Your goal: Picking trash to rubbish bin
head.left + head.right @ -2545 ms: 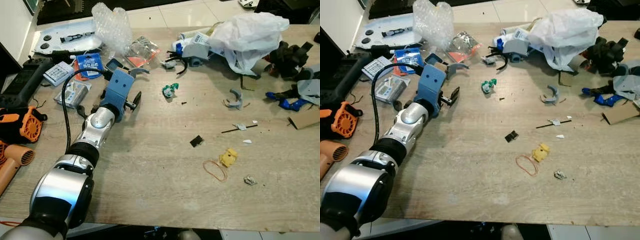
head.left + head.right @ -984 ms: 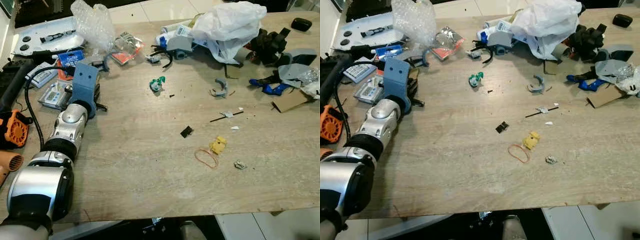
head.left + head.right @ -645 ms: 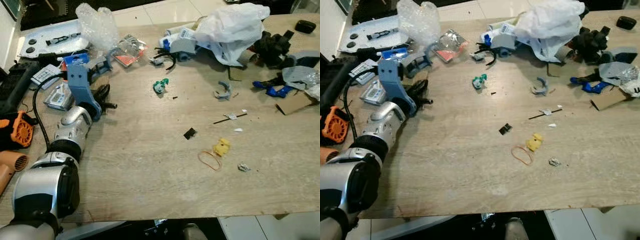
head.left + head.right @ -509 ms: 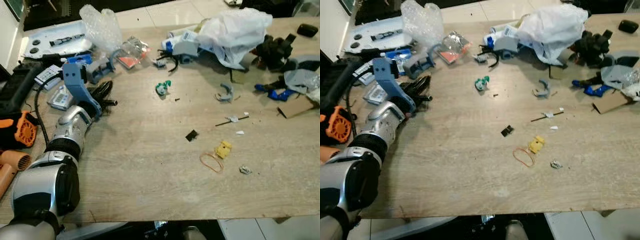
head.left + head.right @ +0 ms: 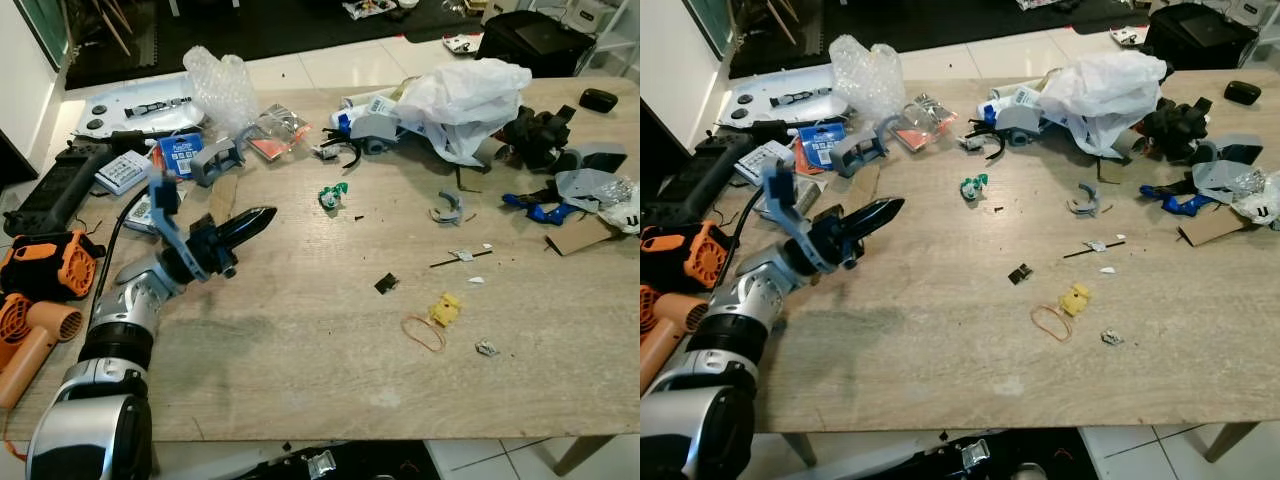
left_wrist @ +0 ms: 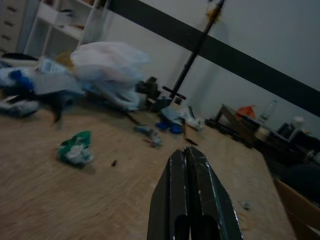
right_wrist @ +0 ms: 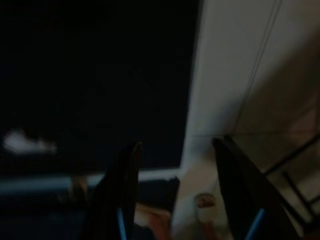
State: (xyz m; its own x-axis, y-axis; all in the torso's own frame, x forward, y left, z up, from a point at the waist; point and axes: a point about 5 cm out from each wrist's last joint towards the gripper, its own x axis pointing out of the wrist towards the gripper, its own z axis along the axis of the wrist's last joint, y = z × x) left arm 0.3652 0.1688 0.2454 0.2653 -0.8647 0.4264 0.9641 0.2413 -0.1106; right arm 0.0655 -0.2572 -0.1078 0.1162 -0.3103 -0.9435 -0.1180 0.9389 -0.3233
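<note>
**Left gripper pressed shut above a littered table**

At the table's left edge lie an orange blower, a hair dryer and some packaged items, with a wad of bubble wrap farther back. The left gripper is raised over the left part of the wooden top, its two black fingers pressed together into a single point and holding nothing. It points toward the middle of the table.

The nearest scrap ahead of the tips is one crumpled green wrapper, lying apart from the gripper and a little beyond it; in the left wrist view the same wrapper lies on the wood off to one side of the closed fingers.

Farther right lie one small black clip, one orange rubber band, one yellow scrap just beside the band, and one tiny crumpled foil bit. A grey curved plastic piece lies nearer the back.

A white plastic bag is heaped at the far right side, beside dark clutter and a piece of cardboard.

The right gripper hangs in a dark place, its fingers spread apart and empty.
</note>
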